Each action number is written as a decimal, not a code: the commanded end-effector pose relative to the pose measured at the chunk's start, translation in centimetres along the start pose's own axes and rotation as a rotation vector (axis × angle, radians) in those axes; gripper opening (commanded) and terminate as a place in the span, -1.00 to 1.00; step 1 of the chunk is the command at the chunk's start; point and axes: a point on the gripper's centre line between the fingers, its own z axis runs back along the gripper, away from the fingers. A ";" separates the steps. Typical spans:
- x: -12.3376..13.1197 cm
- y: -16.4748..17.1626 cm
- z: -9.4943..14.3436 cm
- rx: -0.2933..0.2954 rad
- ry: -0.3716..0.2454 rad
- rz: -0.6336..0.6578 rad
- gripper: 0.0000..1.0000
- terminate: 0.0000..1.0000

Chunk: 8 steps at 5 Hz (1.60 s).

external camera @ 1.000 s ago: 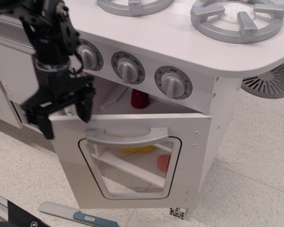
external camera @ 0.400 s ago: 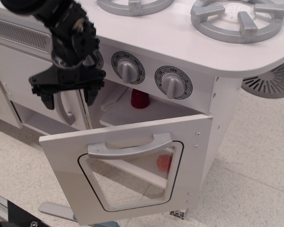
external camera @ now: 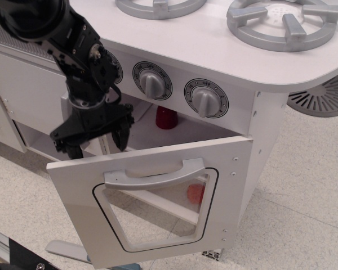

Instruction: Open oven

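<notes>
The oven door (external camera: 152,202) is white with a rounded clear window, grey frame and a wide grey bar handle (external camera: 155,173). It hangs partly open, swung outward at its left side, hinged at the right. My black gripper (external camera: 97,140) is open and empty. Its fingers (external camera: 124,132) hang just above and behind the door's top left edge, in front of the oven cavity. A red cup (external camera: 166,117) stands inside the cavity. A round orange-red thing (external camera: 195,193) shows through the window.
Three grey knobs (external camera: 205,100) line the front panel above the oven. Two grey burners (external camera: 279,22) sit on the white top. A white cabinet (external camera: 17,95) stands left of the oven. A flat grey and blue object (external camera: 67,250) lies on the tiled floor below.
The door has swung further outward than a second ago. My gripper left the door's left top edge, rose, then came down again just behind the door's top edge.
</notes>
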 end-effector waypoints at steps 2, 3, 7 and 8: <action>-7.5 -2.7 1.2 0.032 0.125 0.138 1.00 -1.00; -10.3 -3.1 1.4 0.047 0.169 0.214 1.00 -1.00; -11.6 -2.9 1.5 0.079 0.203 0.269 1.00 -1.00; -11.6 -2.9 1.5 0.079 0.203 0.269 1.00 1.00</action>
